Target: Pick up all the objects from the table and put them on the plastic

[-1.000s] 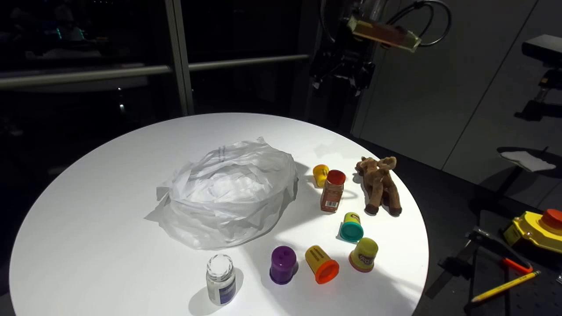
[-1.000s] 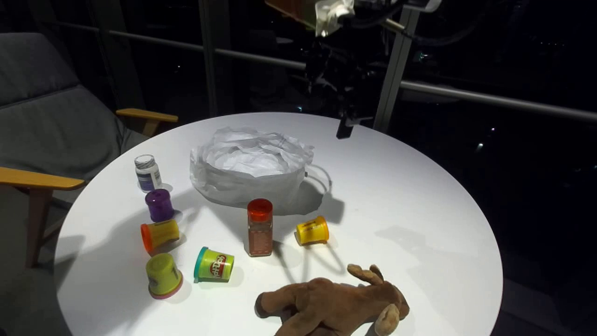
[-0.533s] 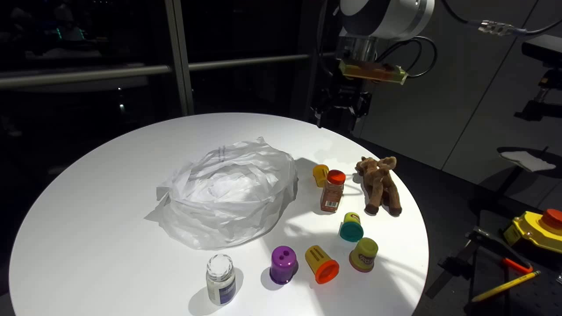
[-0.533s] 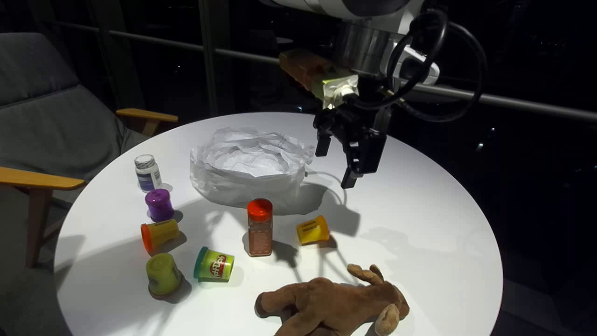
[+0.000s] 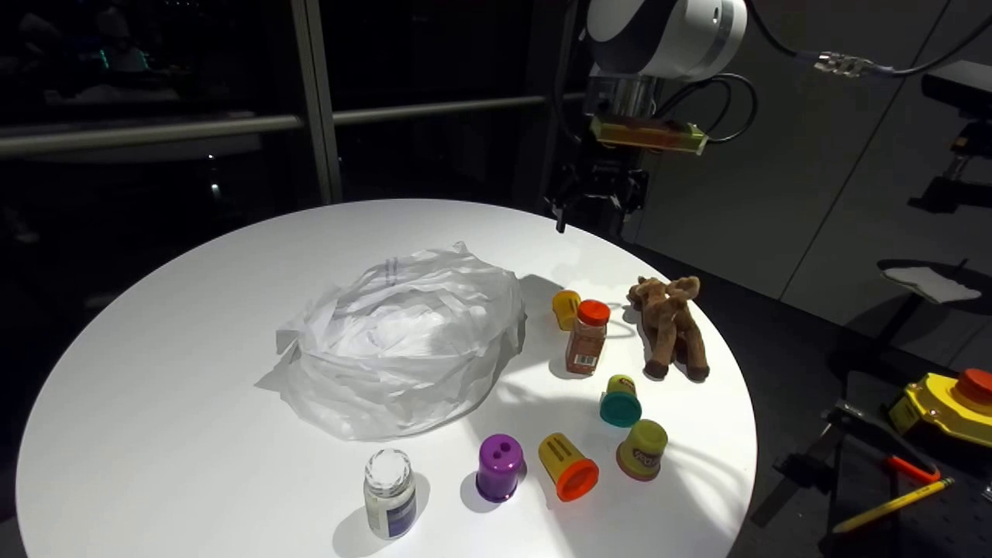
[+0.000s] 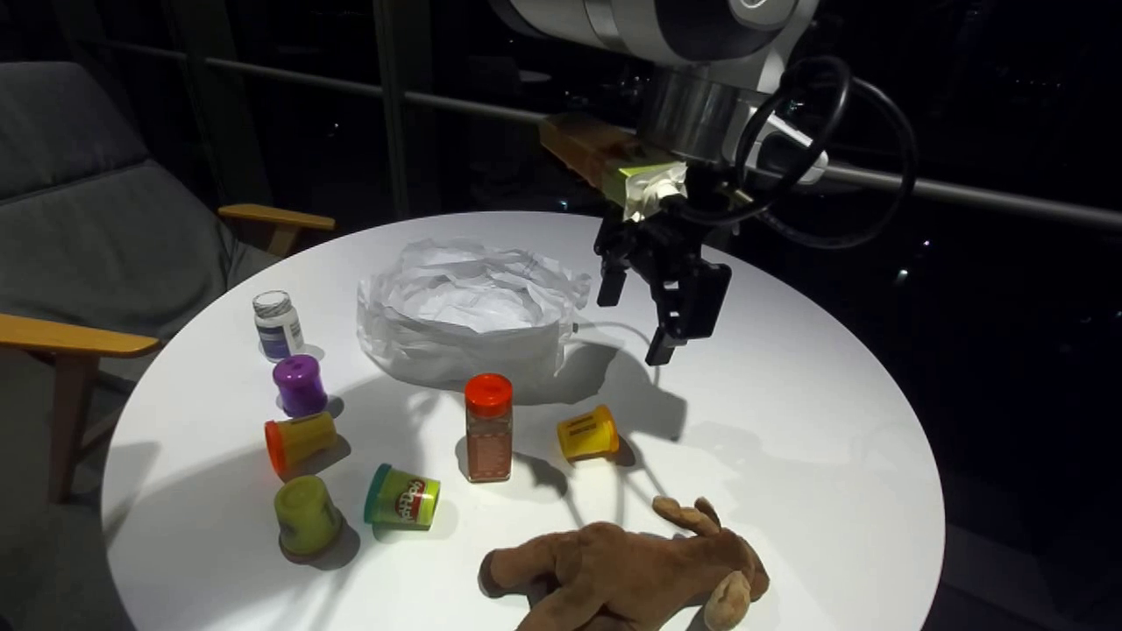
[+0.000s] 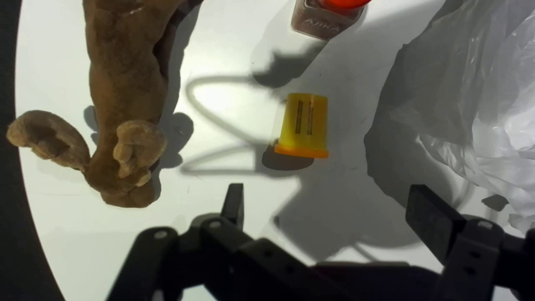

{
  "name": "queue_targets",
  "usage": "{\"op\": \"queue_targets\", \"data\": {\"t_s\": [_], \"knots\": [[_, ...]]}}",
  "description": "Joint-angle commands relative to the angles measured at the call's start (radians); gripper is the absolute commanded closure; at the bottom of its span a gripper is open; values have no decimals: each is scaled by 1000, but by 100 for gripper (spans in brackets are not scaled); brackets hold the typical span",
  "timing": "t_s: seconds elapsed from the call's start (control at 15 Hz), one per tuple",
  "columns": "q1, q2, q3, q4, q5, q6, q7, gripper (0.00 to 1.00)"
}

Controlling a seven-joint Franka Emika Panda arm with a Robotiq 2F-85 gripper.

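My gripper (image 7: 326, 196) hangs open above the far side of the white table (image 6: 789, 421), nothing between its fingers. Just ahead of it in the wrist view lies a yellow cup (image 7: 304, 121) with an orange rim, on its side. To its left is the brown plush animal (image 7: 125, 75). The wrinkled plastic (image 5: 403, 333) spreads at the table's middle. Other objects stand or lie in both exterior views: a red-lidded spice bottle (image 6: 489, 434), a teal-lidded cup (image 6: 403, 498), an olive cup (image 6: 305, 517), an orange-lidded yellow cup (image 6: 302, 440), a purple cylinder (image 6: 300, 386) and a white jar (image 6: 278, 326).
A grey chair (image 6: 96, 210) with wooden arms stands beside the table. A side stand holds a yellow box with a red button (image 5: 949, 407) and a pencil (image 5: 891, 505). Window rails (image 5: 434, 110) run behind the table.
The arm has come down towards the table over the last second, most of it in the first half. The gripper stays open, and the objects and plastic have not moved.
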Motion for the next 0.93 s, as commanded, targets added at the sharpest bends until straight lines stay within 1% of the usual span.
{"op": "queue_targets", "data": {"t_s": [0.0, 0.4, 0.87], "knots": [[-1, 7, 2, -5, 12, 49, 2, 0], [0, 107, 16, 46, 34, 144, 12, 0], [14, 203, 10, 80, 38, 140, 85, 0]]}}
